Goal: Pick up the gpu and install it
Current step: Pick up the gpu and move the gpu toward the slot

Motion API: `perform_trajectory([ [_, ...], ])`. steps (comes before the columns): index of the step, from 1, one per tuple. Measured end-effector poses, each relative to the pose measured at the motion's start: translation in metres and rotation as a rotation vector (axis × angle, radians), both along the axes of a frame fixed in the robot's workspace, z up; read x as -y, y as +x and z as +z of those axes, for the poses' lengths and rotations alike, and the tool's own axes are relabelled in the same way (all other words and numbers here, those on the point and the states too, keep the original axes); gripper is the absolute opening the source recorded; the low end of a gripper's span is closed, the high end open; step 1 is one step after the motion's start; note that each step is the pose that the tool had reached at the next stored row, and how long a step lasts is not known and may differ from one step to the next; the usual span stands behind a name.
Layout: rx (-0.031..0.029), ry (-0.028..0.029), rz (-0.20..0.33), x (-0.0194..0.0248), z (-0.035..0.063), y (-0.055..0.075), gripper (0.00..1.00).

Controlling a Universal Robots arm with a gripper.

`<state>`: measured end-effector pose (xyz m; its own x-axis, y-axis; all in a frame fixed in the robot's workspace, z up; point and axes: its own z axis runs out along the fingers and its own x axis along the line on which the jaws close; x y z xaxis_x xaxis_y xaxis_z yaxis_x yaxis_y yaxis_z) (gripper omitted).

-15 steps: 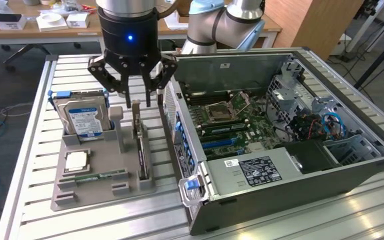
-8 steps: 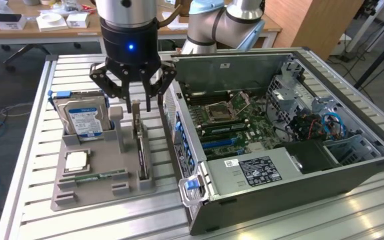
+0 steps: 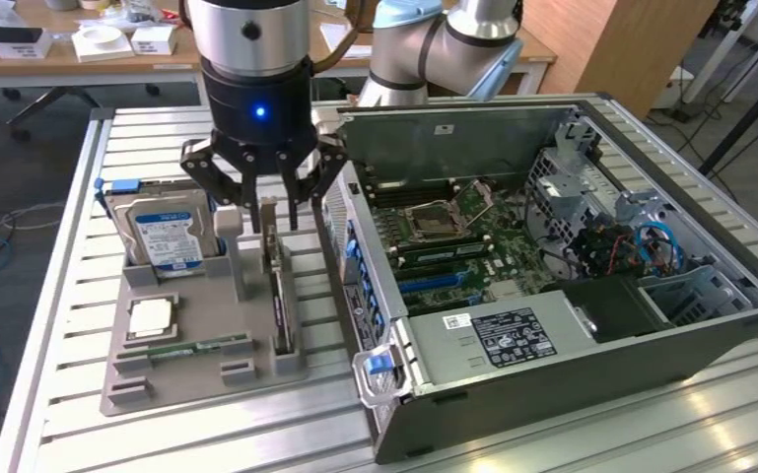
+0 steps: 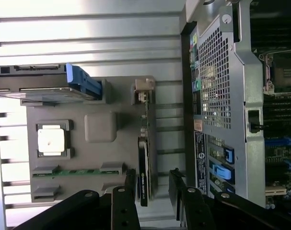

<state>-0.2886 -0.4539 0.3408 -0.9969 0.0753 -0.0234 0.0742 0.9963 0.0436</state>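
You're hovering the gripper (image 3: 271, 209), jaws apart, over the gpu (image 3: 279, 296) standing edgewise left of centre in the exterior view; it's probably handling light, stiff and fragile, so be pinching its flat faces.

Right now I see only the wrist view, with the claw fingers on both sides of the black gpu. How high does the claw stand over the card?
Observer: In the exterior view the claw is open and low; its fingertips reach about the top edge of the gpu, which stands on edge. Touching or not, I cannot tell.
Operator: Is something tall beside it?
Observer: Yes, the hard drive stands upright on the exterior view's left of the gpu, apart from the claw.
Operator: And inside the computer case?
Observer: The case lies open upward; a grey power supply sits at its end nearer the exterior camera.
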Motion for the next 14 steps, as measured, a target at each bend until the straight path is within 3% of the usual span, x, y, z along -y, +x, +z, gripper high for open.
perform_trajectory([
  [14, -0.0002, -0.0001, 0.000, 0.0000, -0.0255, 0.000, 0.41],
])
